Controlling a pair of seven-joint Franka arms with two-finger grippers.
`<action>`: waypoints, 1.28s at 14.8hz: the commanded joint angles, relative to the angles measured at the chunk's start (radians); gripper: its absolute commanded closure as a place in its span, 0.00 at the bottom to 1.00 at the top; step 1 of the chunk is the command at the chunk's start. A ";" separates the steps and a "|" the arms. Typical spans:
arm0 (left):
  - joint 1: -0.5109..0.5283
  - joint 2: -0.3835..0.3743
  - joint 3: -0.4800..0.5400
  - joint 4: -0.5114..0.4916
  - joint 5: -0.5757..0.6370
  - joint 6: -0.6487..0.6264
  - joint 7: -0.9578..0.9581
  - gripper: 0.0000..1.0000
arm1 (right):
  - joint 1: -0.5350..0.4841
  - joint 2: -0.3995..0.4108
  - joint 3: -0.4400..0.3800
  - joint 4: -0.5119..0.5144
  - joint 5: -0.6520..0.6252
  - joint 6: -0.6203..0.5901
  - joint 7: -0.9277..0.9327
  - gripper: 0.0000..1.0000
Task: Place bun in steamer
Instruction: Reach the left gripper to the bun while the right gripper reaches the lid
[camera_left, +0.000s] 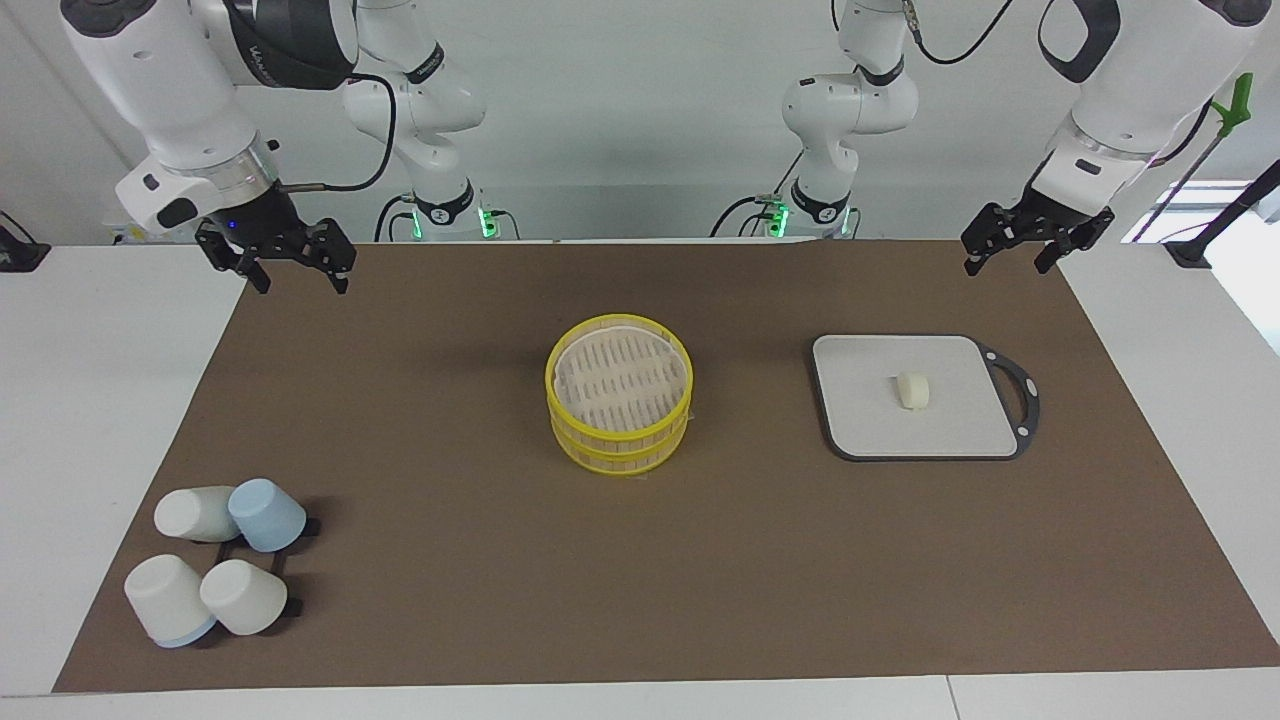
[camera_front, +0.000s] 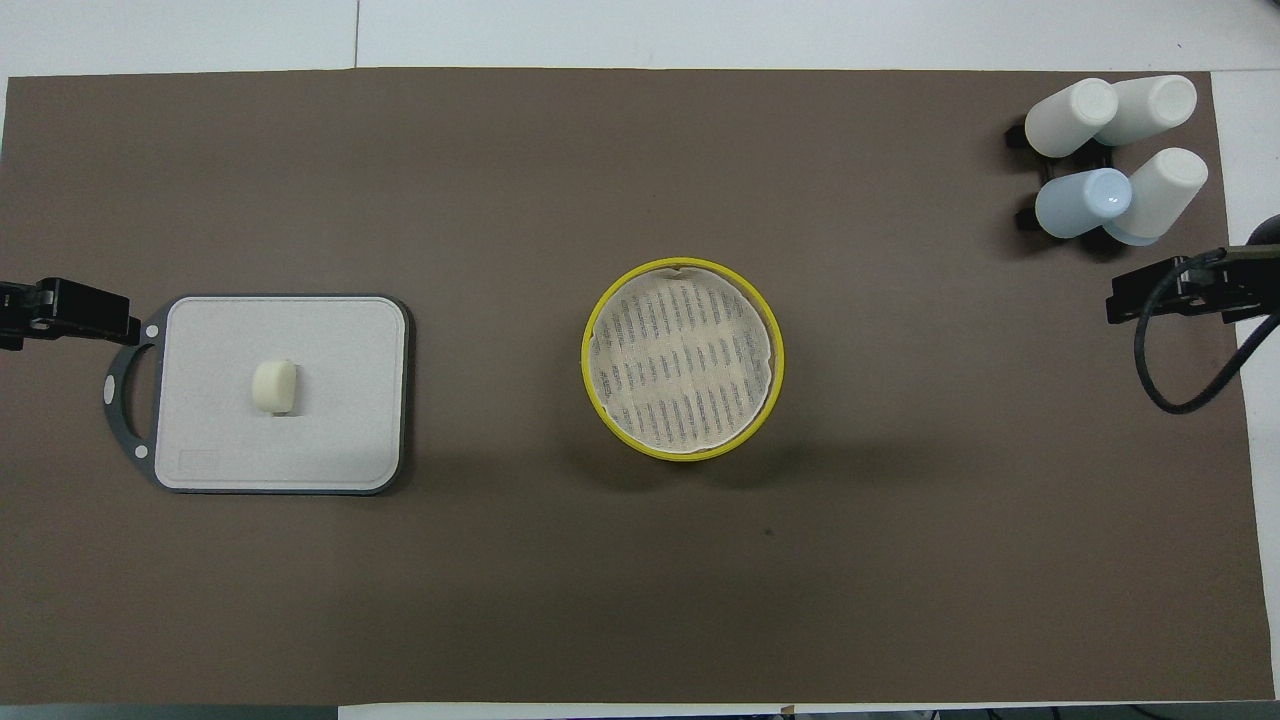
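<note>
The bun (camera_left: 912, 390) is a small cream-white lump lying on the grey board (camera_left: 870, 425), toward the left arm's end of the table. It also shows in the overhead view (camera_front: 274, 386) on the board (camera_front: 340, 420). The steamer (camera_left: 615, 440), with yellow rims and an empty slatted floor, stands mid-table; it also shows in the overhead view (camera_front: 590, 360). My left gripper (camera_left: 1008, 268) is open and empty, raised over the mat's edge beside the board's handle. My right gripper (camera_left: 300, 285) is open and empty, raised over the mat's edge at the other end.
Several white and pale-blue cups (camera_left: 220, 565) lie on a black rack, farther from the robots at the right arm's end; they also show in the overhead view (camera_front: 1110, 150). A brown mat (camera_left: 700, 580) covers the table.
</note>
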 joint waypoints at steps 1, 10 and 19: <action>-0.008 -0.016 0.008 -0.012 -0.007 -0.008 0.003 0.00 | -0.004 0.001 0.003 -0.002 0.016 0.015 0.007 0.00; 0.000 -0.155 0.008 -0.414 -0.007 0.317 0.015 0.00 | 0.382 0.291 0.044 0.287 0.091 0.024 0.527 0.00; 0.001 0.043 0.008 -0.742 -0.007 0.897 0.084 0.00 | 0.693 0.524 0.044 0.224 0.034 0.405 0.757 0.00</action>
